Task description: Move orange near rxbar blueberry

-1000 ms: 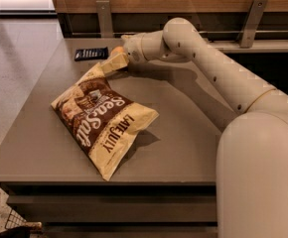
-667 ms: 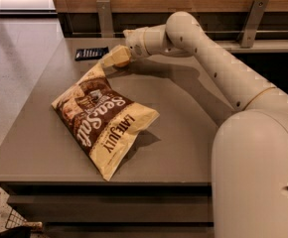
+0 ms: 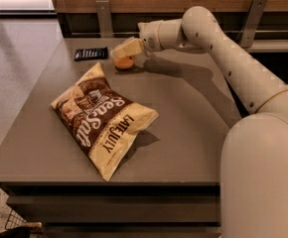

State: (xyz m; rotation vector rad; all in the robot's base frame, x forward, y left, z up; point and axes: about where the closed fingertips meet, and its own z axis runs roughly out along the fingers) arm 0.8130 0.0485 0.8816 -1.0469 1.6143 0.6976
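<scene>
The orange [image 3: 124,63] sits on the grey table [image 3: 193,133] at the far side, with its shadow under it. My gripper [image 3: 126,48] is right above it and covers its top. The rxbar blueberry [image 3: 91,53], a flat dark wrapper, lies flat near the table's far left edge, a short way left of the orange. My arm [image 3: 218,38] reaches in from the right across the back of the table.
A large brown-and-cream chip bag [image 3: 104,119] lies across the table's middle left, in front of the orange. A wooden wall with metal brackets [image 3: 104,16] runs behind the table. The robot's body [image 3: 263,177] fills the lower right.
The gripper has pulled back from the chip bag's top corner toward the table's far side. The orange, hidden before, now shows beneath the gripper.
</scene>
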